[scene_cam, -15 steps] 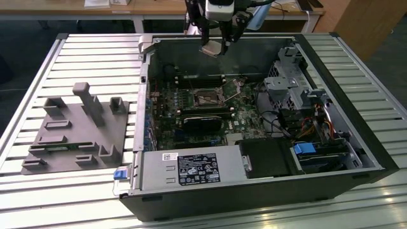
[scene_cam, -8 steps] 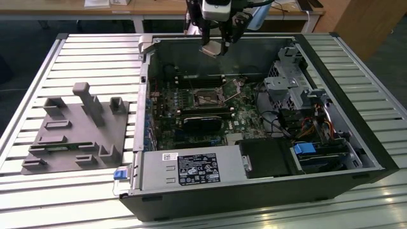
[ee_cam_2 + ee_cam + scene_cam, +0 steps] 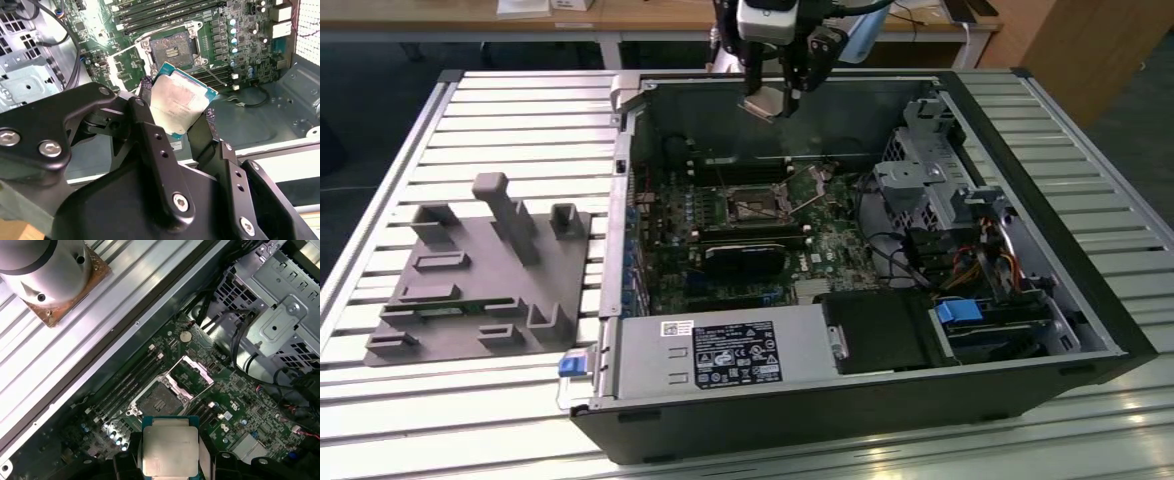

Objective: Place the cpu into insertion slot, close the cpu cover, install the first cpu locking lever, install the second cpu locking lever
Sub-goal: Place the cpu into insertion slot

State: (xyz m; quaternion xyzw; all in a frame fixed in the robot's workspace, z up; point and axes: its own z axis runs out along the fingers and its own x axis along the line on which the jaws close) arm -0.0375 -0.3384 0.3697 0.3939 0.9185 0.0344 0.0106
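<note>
Gripper (image 3: 177,104) clamped on cpu (image 3: 184,100), above the case; insertion slot (image 3: 160,402) empty, cpu cover (image 3: 194,374) raised. No step complete.

1. One cpu (image 3: 170,452), a flat square chip with a dull metal top.
2. One insertion slot (image 3: 159,402), square and silver-rimmed.
3. One cpu cover (image 3: 194,374), a silvery frame plate.
4. One hand (image 3: 178,100), with two black fingers (image 3: 150,137).
5. One green circuit board (image 3: 240,390).
6. One round coin cell (image 3: 186,336) on that board.
7. One open computer case (image 3: 1081,270).
8. One silver power supply box (image 3: 707,355).
9. One glossy black rectangular block (image 3: 744,262).
10. One grey moulded holder (image 3: 467,290).
11. One slatted metal surface (image 3: 520,110).
</note>
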